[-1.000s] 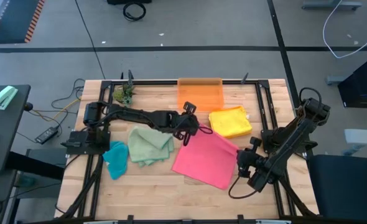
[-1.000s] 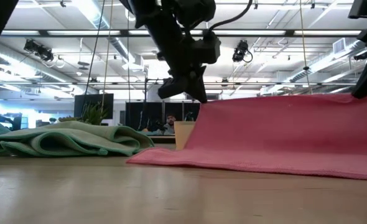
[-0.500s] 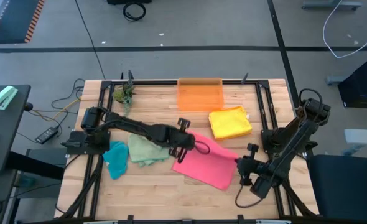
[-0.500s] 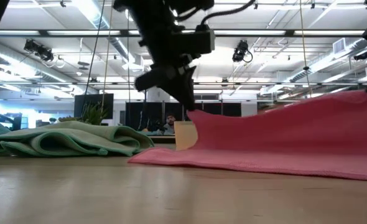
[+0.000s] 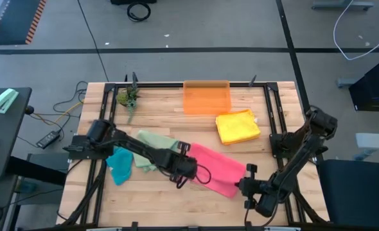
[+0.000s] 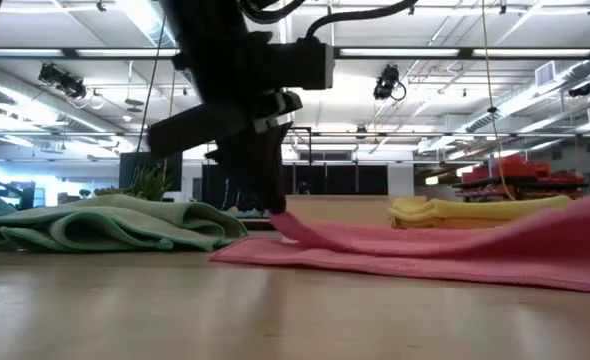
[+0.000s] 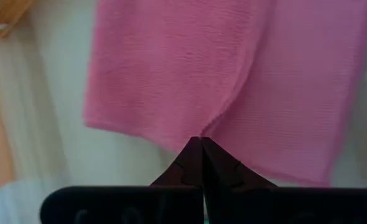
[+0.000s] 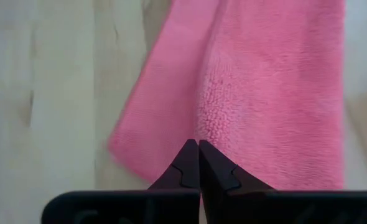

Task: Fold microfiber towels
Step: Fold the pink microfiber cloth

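On the left of the worktop [image 5: 151,192] lie a teal towel [image 5: 119,163] and a green towel [image 5: 152,142], crumpled side by side. The left gripper [image 5: 182,172] has its fingers pinched shut on one corner of the pink towel [image 5: 216,168], and the right gripper [image 5: 246,187] pinches the other near corner. The wrist views show those shut fingers biting the cloth. The low view shows the towel's edge lifted just off the wood under the left gripper. A second ago the pink towel lay spread wide; now it is folded into a narrow band. The yellow towel [image 5: 237,126] and orange bin [image 5: 207,97] sit behind, close together, with bare wood along the front edge.
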`<state>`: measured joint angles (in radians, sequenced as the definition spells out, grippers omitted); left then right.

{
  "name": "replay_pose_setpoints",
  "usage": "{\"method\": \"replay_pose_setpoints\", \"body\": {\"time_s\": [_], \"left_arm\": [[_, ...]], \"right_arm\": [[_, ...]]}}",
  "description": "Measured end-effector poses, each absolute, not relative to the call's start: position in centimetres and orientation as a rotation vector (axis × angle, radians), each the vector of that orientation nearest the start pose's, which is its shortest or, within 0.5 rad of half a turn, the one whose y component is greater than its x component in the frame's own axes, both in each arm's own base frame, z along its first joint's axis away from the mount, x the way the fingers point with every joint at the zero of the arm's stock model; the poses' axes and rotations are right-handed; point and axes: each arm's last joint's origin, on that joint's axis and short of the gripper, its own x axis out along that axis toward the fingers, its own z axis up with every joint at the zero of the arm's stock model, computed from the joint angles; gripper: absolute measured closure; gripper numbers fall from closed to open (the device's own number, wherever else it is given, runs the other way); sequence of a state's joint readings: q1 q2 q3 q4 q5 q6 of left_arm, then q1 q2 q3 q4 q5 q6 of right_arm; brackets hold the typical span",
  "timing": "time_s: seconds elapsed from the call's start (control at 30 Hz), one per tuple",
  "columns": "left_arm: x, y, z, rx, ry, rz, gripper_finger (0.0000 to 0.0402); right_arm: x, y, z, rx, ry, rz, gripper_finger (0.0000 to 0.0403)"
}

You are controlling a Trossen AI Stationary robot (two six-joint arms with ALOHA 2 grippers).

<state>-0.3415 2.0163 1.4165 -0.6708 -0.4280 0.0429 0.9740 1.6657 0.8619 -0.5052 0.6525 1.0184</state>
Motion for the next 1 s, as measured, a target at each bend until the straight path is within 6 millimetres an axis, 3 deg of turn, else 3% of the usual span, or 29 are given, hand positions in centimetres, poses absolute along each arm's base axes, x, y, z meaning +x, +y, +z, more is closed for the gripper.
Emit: {"method": "replay_pose_setpoints", "body": {"time_s": [0.5,0.7,0.83,1.0], "left_arm": [[37.1,-12.6,16.9,0.539,1.200,0.060,0.0401],[36.5,-14.1,17.2,0.525,1.191,0.025,0.0401],[36.4,-15.1,16.3,0.500,1.189,0.015,0.0401],[36.4,-15.4,16.2,0.501,1.182,0.016,0.0401]], "right_arm": [[16.7,24.0,13.9,0.031,0.844,-0.121,0.0402],[16.8,24.6,14.0,0.079,0.819,-0.091,0.0402],[17.0,24.9,13.8,0.099,0.809,-0.082,0.0402],[17.5,25.1,12.8,0.117,0.820,-0.081,0.0402]]}}
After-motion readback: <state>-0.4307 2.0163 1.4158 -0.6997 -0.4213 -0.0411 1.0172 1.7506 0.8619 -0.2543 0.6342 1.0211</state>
